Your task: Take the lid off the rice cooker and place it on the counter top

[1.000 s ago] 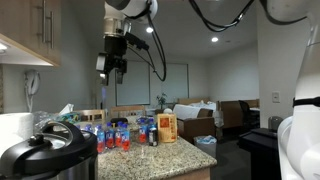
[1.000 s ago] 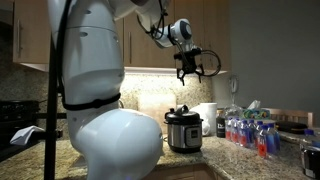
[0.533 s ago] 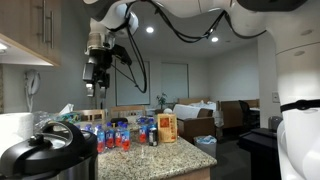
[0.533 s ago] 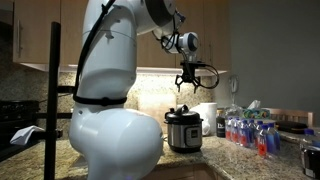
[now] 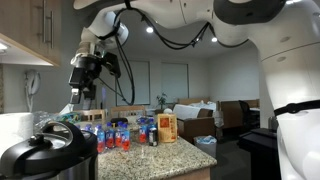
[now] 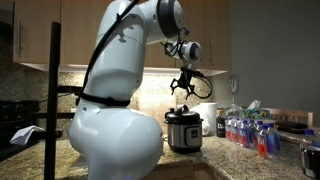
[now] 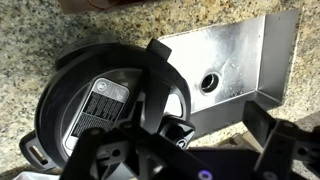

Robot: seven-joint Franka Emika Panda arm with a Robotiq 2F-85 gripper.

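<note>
Gripper [image 6: 183, 86] hung wide open and empty, clear above the lid [image 6: 181, 112], which sat flat on the rice cooker [image 6: 183, 133], dome up. Approach step, by my read. Next: a straight descent onto the handle [image 7: 158, 85], jaws straddling its bar, which ran roughly top-to-bottom in the wrist view.

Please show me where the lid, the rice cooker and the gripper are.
the lid [image 7: 85, 95]: wrist view, its black top.
the rice cooker [image 6: 175, 138]: an exterior view, its steel body.
the gripper [image 6: 183, 93]: an exterior view, between its fingertips.
</note>
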